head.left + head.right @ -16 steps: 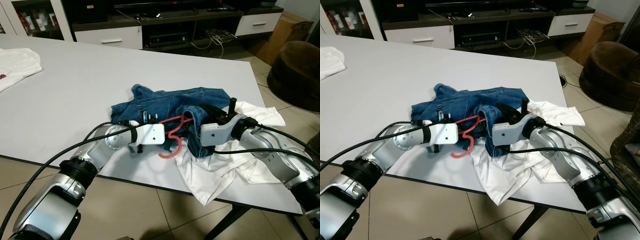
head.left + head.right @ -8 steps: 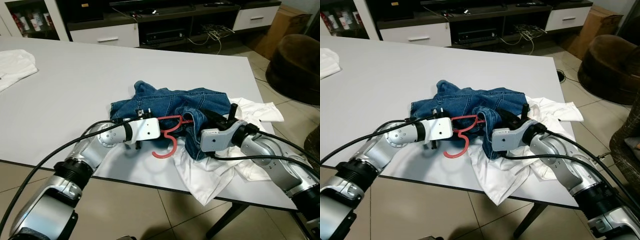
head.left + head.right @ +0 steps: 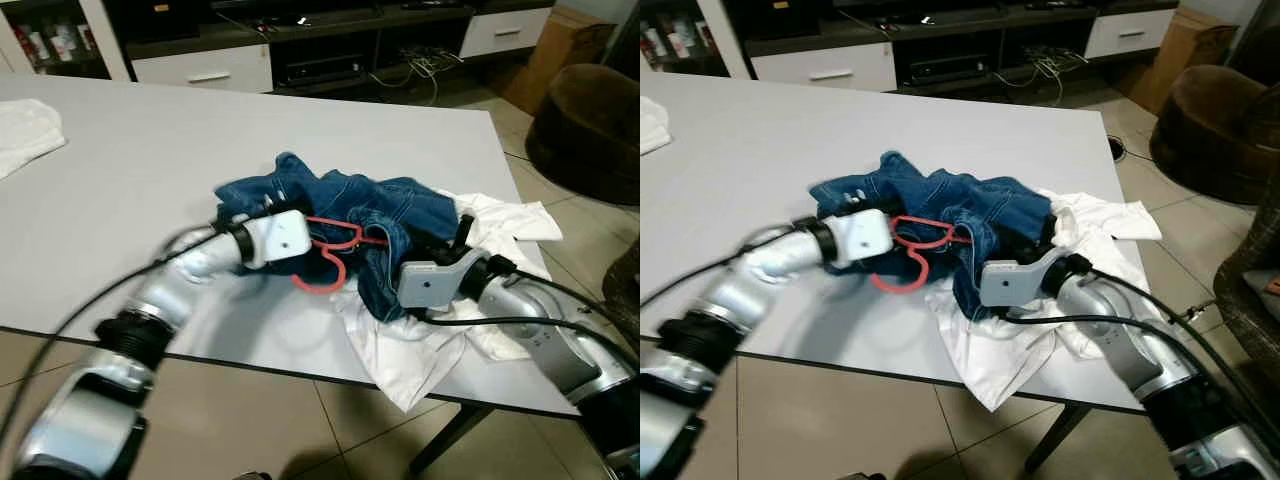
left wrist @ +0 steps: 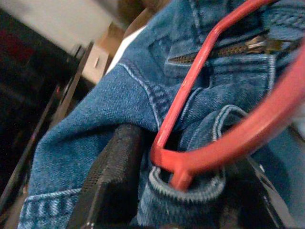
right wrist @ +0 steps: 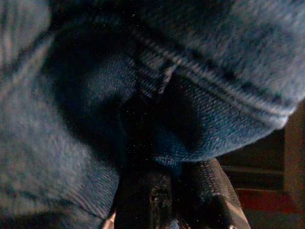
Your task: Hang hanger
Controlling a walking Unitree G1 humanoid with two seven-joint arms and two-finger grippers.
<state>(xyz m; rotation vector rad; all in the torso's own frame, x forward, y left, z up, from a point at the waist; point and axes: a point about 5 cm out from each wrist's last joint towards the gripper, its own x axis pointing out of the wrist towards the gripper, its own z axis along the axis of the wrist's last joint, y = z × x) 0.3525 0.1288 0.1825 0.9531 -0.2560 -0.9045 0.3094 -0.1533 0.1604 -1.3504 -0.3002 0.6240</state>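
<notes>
A wide pale grey table [image 3: 150, 180] takes up most of the scene, standing on a tiled floor [image 3: 260, 420]; behind it runs a low dark TV cabinet [image 3: 330, 40] with white drawers, and a brown armchair [image 3: 585, 130] sits to the robot's right; a cardboard box [image 3: 540, 50] stands by the cabinet.

On the table lie one pair of blue jeans [image 3: 370, 200], crumpled in a heap; one white garment [image 3: 420, 340] spread under and beside the jeans and drooping over the near edge; a second white cloth [image 3: 25, 130] well apart at the far left; and one red hanger [image 3: 330, 245], partly tucked into the jeans with its hook held up in the air.

Both silver arms reach forward over the near edge, elbows low; the left arm is blurred. The left gripper [image 4: 162, 191] is at the near left side of the jeans, its black fingers [image 4: 112, 181] pinching a denim fold together with the hanger's red bar. The right gripper [image 5: 176, 195] is pushed into the denim from the right; its fingers are pinched on a fold of the jeans, dark in the wrist view.
</notes>
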